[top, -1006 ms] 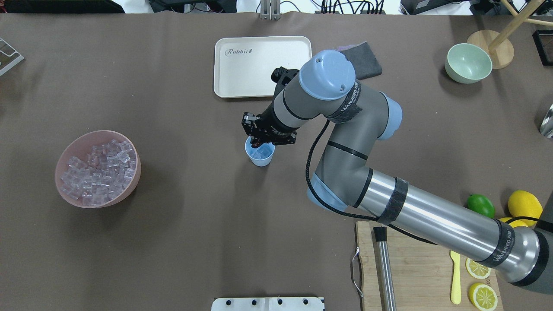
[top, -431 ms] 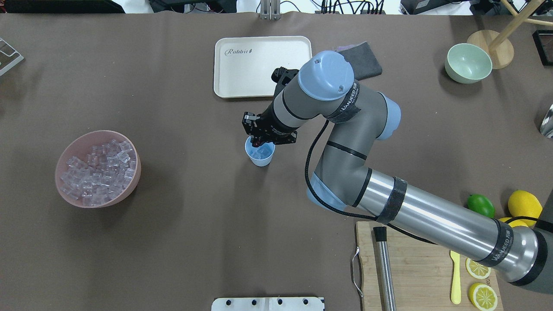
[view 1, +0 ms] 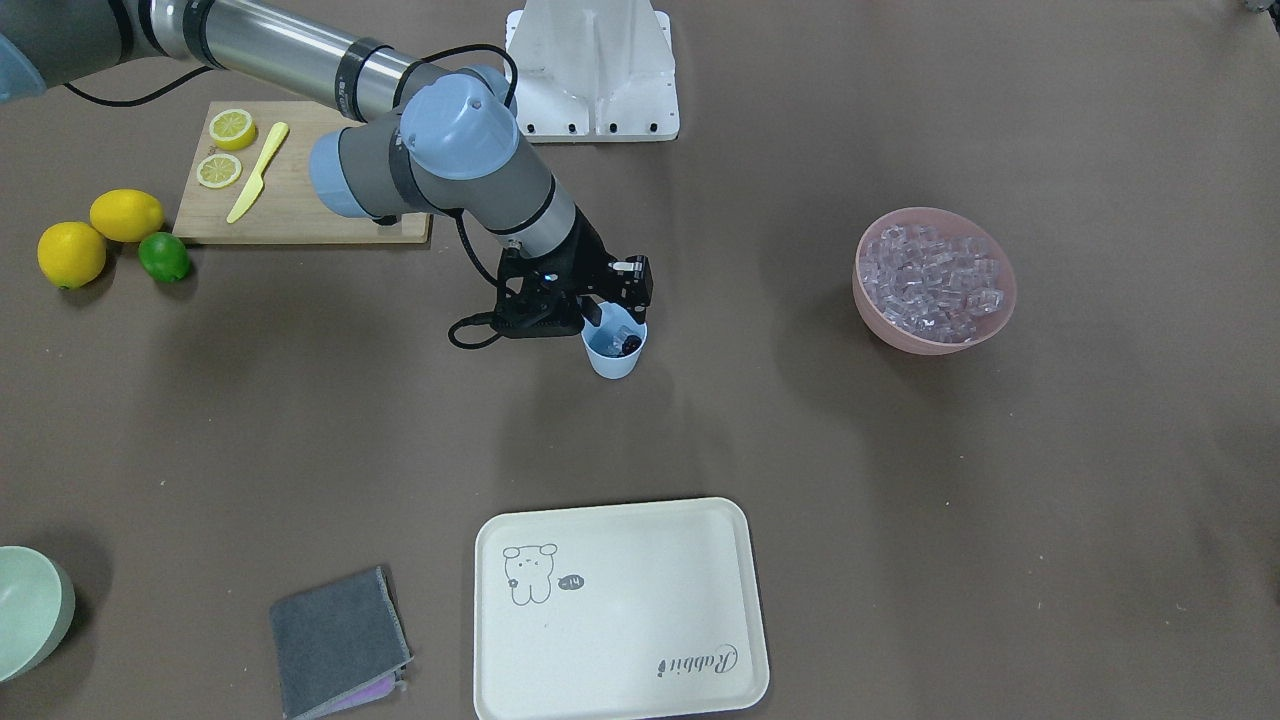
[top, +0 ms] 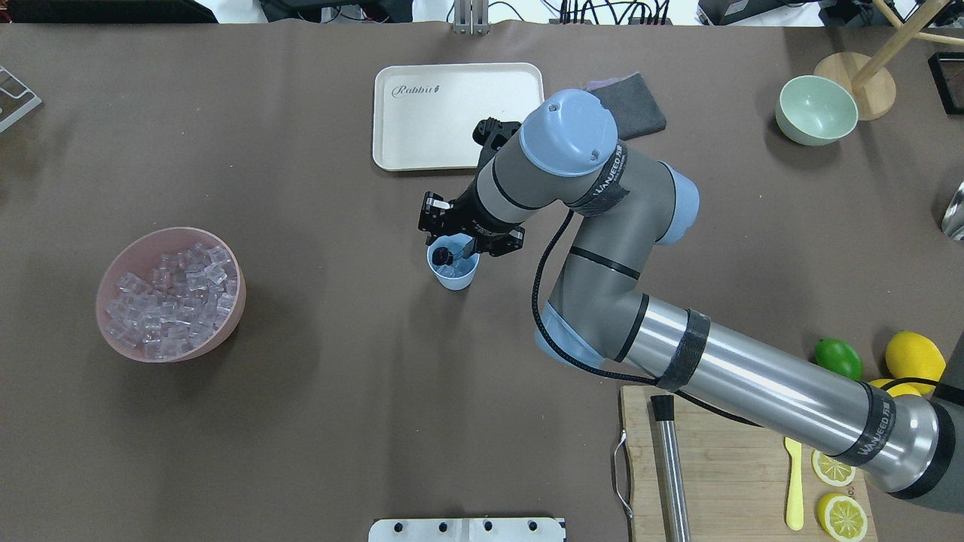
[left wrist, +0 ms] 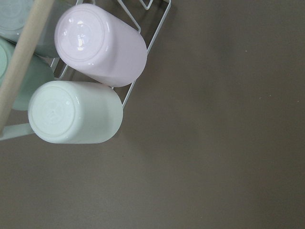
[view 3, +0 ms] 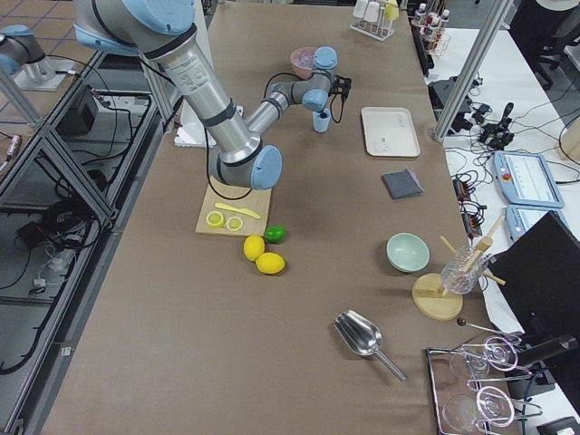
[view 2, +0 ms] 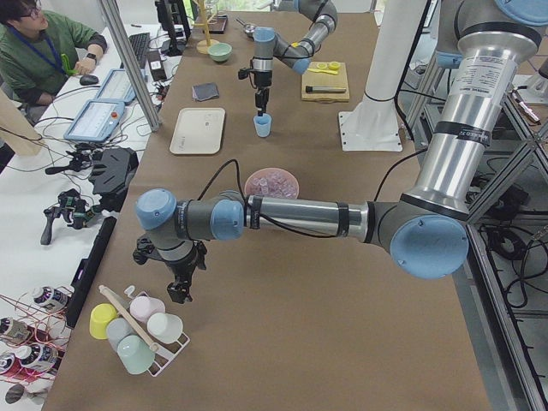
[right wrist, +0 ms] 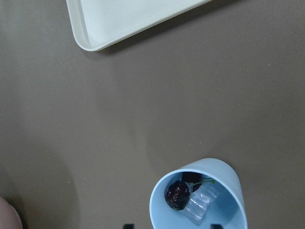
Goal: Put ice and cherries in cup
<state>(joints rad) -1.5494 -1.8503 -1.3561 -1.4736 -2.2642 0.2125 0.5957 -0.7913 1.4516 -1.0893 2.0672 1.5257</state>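
A broad worktop (top: 301,421) under a brown cover is seen, with aluminium framing and cables around it. An operator (view 2: 41,47) is seated at a side desk beyond its far edge. In the overhead view the cup (top: 454,281) is found upright near the middle of the worktop, just on the near side of a cream tray (top: 422,143). The cherries (right wrist: 177,194) are lying inside it on a few cubes of ice (right wrist: 200,206). A heap more is held in the pink bowl (top: 223,336), well apart to the left.

The right end effector (top: 455,251) is held directly above the cup's rim, its fingers about half open and nothing gripped. The tray's near right corner and part of a grey cloth (top: 644,105) are covered by the right arm. A cutting board (top: 723,482) with lemon slices (top: 833,467), a lime (top: 837,358) and a pale green bowl (top: 817,111) are set to the right. The left end effector (view 2: 181,289) hangs beside a wire rack (view 2: 171,355) of upturned pastel tumblers; it is open.
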